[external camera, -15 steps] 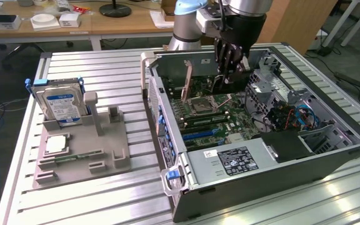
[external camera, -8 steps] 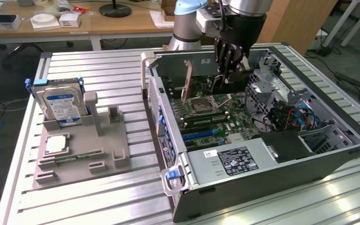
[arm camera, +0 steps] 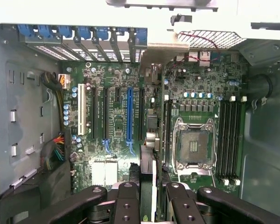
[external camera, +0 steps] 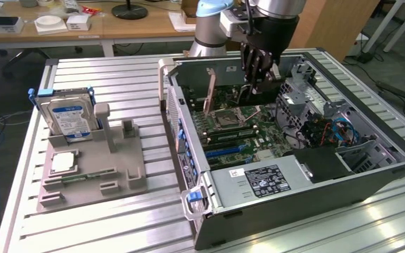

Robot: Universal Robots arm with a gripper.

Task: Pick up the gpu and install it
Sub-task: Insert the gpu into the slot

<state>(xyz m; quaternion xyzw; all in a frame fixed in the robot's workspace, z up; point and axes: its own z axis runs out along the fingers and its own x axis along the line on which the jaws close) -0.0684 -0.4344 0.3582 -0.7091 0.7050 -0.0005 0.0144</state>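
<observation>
Exterior view: the arm (external camera: 213, 21) stood at upper centre of the frame. The hand (external camera: 259, 79) pointed straight down inside the open computer case (external camera: 371, 174), above the motherboard (external camera: 259, 132) and towards the case's far end.

Wrist view: the dark fingers (arm camera: 126, 205) sat on either side of a thin dark card with a bright edge, seen edge-on. This was the gpu (arm camera: 148, 168), and the hand was clamped on it. The card hung over the board between the row of expansion slots and the processor socket (arm camera: 192, 144), close to the black slot next to the blue slot (arm camera: 129, 114). I could not tell whether its edge touched any slot. The processor socket was open and bare.

The case lay on its side on the ribbed metal worktop (external camera: 83, 226), filling the centre and the exterior view's right. The labelled power supply (external camera: 259, 182) sat at its near end.

A grey holder (external camera: 118, 174) lay on the worktop at the exterior view's left, well apart from the hand. The silver hard drive (external camera: 67, 118) with the blue-white label stood upright at the holder's far end. The narrow green memory stick (external camera: 86, 176) lay flat nearer the front. The upright slot beside the drive held nothing.
</observation>
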